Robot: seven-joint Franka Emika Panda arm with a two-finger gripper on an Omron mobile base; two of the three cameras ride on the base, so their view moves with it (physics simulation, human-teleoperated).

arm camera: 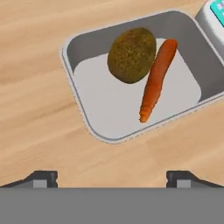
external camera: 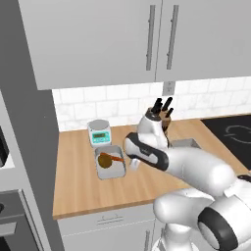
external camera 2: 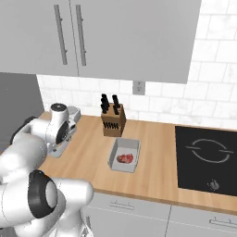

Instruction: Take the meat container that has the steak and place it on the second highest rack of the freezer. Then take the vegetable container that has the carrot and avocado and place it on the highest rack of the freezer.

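The vegetable container (arm camera: 131, 87) is a grey tray on the wooden counter, holding an olive-brown avocado (arm camera: 131, 54) and an orange carrot (arm camera: 155, 81) side by side. In the left base view the same vegetable container (external camera: 109, 164) lies in front of a scale. My gripper (arm camera: 113, 179) hovers above the counter beside the tray's near rim, open, with nothing between its fingertips (arm camera: 43, 178). The hand (external camera: 132, 164) sits just right of the tray. The meat container (external camera 2: 124, 155) with the pinkish-red steak (external camera 2: 125, 159) lies farther right, in front of the knife block. The freezer is out of view.
A kitchen scale (external camera: 99, 131) stands right behind the vegetable tray. A knife block (external camera 2: 113, 119) is against the tiled wall, and a black cooktop (external camera 2: 210, 157) lies at the right. Grey wall cabinets (external camera: 147, 34) hang above. A grey tall panel (external camera: 27, 127) borders the counter's left end.
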